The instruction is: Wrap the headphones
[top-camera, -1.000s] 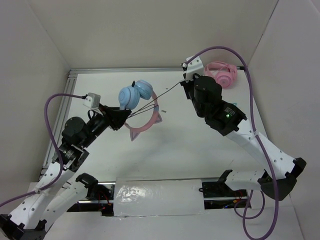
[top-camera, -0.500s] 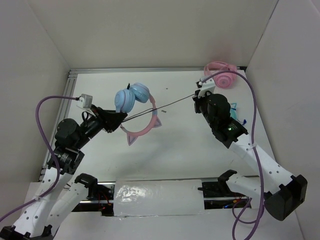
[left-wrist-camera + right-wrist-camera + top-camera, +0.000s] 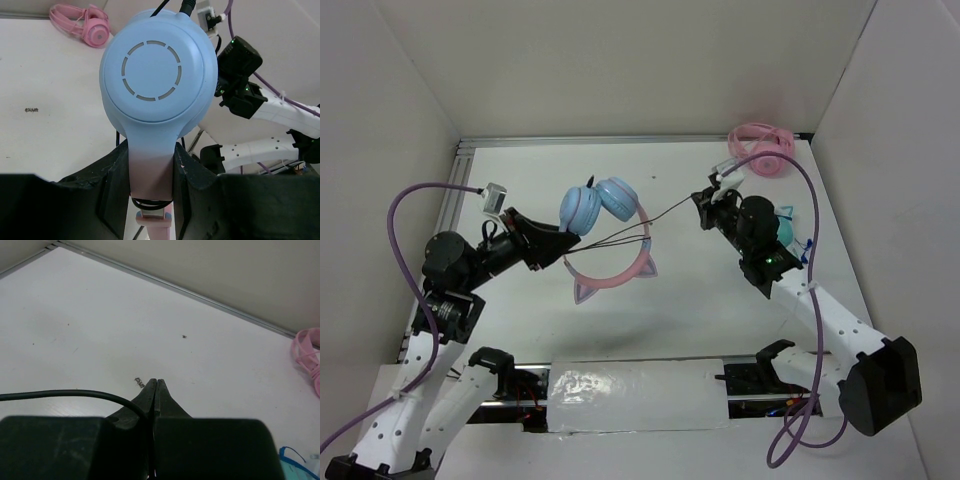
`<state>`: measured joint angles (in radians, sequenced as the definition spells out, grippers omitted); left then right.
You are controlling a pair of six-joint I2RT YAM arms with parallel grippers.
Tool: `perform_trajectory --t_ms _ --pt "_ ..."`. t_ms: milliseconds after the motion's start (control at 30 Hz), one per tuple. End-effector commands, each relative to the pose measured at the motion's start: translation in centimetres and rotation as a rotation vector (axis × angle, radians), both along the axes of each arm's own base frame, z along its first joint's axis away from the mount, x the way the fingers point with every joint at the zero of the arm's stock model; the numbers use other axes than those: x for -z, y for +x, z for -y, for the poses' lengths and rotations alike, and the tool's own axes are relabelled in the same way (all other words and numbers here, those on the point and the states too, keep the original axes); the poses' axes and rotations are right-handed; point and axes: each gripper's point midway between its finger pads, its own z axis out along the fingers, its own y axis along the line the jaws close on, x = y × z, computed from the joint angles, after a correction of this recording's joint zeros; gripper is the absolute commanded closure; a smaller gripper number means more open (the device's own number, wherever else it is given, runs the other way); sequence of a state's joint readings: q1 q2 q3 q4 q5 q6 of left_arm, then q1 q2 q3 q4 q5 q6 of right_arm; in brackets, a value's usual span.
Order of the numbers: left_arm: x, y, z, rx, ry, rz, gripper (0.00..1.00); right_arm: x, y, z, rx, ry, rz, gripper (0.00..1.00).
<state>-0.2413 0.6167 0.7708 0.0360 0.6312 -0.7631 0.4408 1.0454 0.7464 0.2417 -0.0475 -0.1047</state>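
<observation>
The headphones (image 3: 595, 203) have light blue ear cups and a pink headband (image 3: 625, 272) with two cat ears, and hang in the air over the left middle of the table. My left gripper (image 3: 558, 243) is shut on the headband arm just below one cup. In the left wrist view the cup (image 3: 159, 70) fills the top, my left gripper (image 3: 150, 167) clamps the arm, and cable loops (image 3: 150, 204) circle the arm below. The thin black cable (image 3: 650, 218) runs slightly slack to my right gripper (image 3: 706, 200), which is shut on it. In the right wrist view the cable (image 3: 75, 394) enters the closed right gripper (image 3: 156, 385).
All-pink headphones (image 3: 763, 150) lie at the back right corner, and show in the left wrist view (image 3: 87, 27) and right wrist view (image 3: 310, 360). Teal headphones (image 3: 788, 225) lie beside my right arm. A small dark mark (image 3: 139, 382) is on the table.
My right gripper has drawn the cable down. My left gripper has turned the headphones, so the headband swung lower and to the right.
</observation>
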Motion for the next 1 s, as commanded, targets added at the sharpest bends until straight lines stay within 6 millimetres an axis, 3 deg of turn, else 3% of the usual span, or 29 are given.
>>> perform_trajectory --t_ms 0,133,300,333,400,433,500,533,567,600,667,700,733,800,833,867,900,967 --pt "-5.6 -1.5 -0.2 0.03 -0.081 0.153 1.0 -1.1 0.0 -0.6 -0.036 0.077 0.059 1.0" --pt "-6.0 -1.4 -0.8 -0.013 -0.132 0.135 1.0 0.2 -0.8 -0.8 -0.064 0.131 0.062 1.0" --pt "-6.0 -2.8 -0.3 0.063 -0.204 0.125 1.0 0.5 -1.5 -4.2 -0.234 0.206 0.024 1.0" --pt "-6.1 -3.3 -0.3 0.081 -0.238 0.107 1.0 -0.3 -1.7 -4.9 -0.273 0.226 0.056 1.0" --pt "-6.0 -3.7 -0.1 0.113 -0.266 0.088 1.0 0.0 -1.9 -6.7 -0.338 0.249 0.046 1.0" --pt "-5.9 -3.9 0.1 0.134 -0.28 0.06 1.0 -1.0 -1.9 -7.3 -0.36 0.271 0.07 1.0" --pt "-5.9 -4.5 0.5 0.186 -0.282 0.044 1.0 -0.5 -1.7 -8.9 -0.404 0.289 0.043 1.0" --pt "-5.8 -4.7 0.6 0.212 -0.304 0.005 1.0 -2.1 -1.8 -9.7 -0.436 0.336 0.076 1.0" --pt "-5.2 -4.6 0.8 0.226 -0.312 -0.012 1.0 -1.8 -1.8 -10.5 -0.459 0.356 0.074 1.0" --pt "-5.7 -4.7 0.8 0.242 -0.345 -0.008 1.0 -3.5 -2.8 -11.8 -0.514 0.397 0.127 1.0" --pt "-5.2 -4.2 0.7 0.23 -0.391 -0.034 1.0 -3.3 -3.2 -13.7 -0.548 0.449 0.096 1.0" --pt "-5.9 -3.7 0.3 0.196 -0.443 -0.025 1.0 -4.6 -3.8 -15.1 -0.576 0.48 0.115 1.0" --pt "-6.2 -3.4 0.0 0.172 -0.466 -0.03 1.0 -3.7 -3.5 -16.1 -0.573 0.516 0.065 1.0" --pt "-6.7 -2.2 -0.6 0.092 -0.532 -0.056 1.0 -5.5 -3.9 -17.2 -0.567 0.64 0.074 1.0" --pt "-6.8 -2.0 -0.7 0.075 -0.559 -0.067 1.0 -4.5 -3.8 -18.1 -0.58 0.68 0.031 1.0" --pt "-6.9 -1.8 -0.9 0.059 -0.589 -0.073 1.0 -5.0 -4.2 -18.5 -0.601 0.778 -0.021 1.0" --pt "-7.1 -1.5 -1.2 0.043 -0.629 -0.084 1.0 -6.3 -4.8 -18.7 -0.627 0.861 0.002 1.0" --pt "-7.3 -0.7 -1.7 0.012 -0.695 -0.077 1.0 -5.2 -5.5 -20.5 -0.681 0.96 -0.102 1.0"
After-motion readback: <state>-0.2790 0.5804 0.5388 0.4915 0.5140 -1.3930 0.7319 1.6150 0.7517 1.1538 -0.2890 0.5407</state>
